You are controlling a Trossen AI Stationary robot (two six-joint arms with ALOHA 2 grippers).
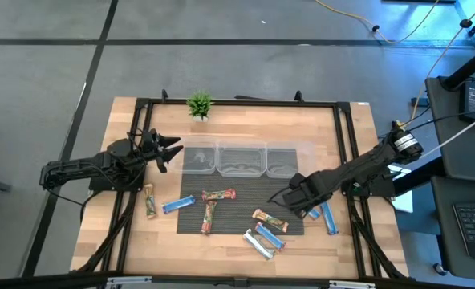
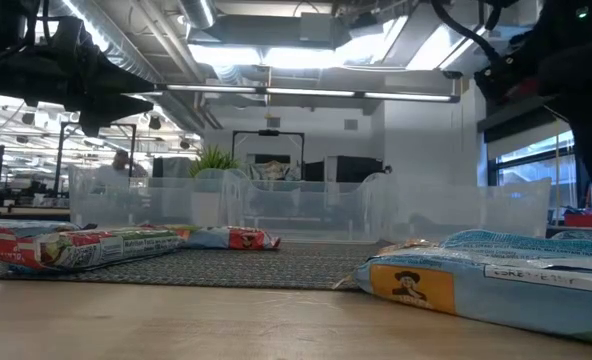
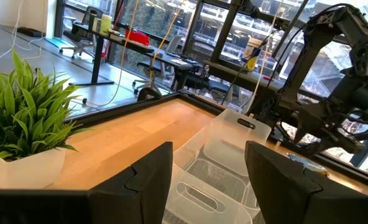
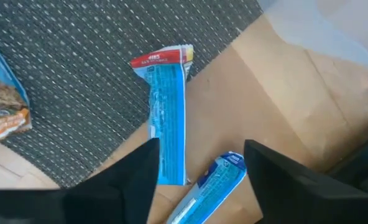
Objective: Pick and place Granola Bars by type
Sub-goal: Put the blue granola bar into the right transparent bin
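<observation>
Granola bars lie scattered on a dark mat (image 1: 237,210) and on the wood around it. Red-brown ones (image 1: 219,195) (image 1: 209,217) (image 1: 150,201) lie left and middle, and a blue one (image 1: 178,204) is beside them. A brown (image 1: 269,218), a blue (image 1: 271,235) and a silvery bar (image 1: 259,244) lie near the front. Two blue bars (image 1: 328,217) (image 4: 167,124) (image 4: 209,186) lie at the mat's right edge. My right gripper (image 1: 284,197) (image 4: 199,146) hovers open above these two. My left gripper (image 1: 164,149) (image 3: 207,149) is open, raised beside the left bin.
Three clear plastic bins (image 1: 199,158) (image 1: 243,159) (image 1: 284,159) stand in a row on the back part of the mat. A small potted plant (image 1: 199,105) (image 3: 22,112) sits at the far edge. A black frame (image 1: 237,102) rims the table. Bare wood lies left of the mat.
</observation>
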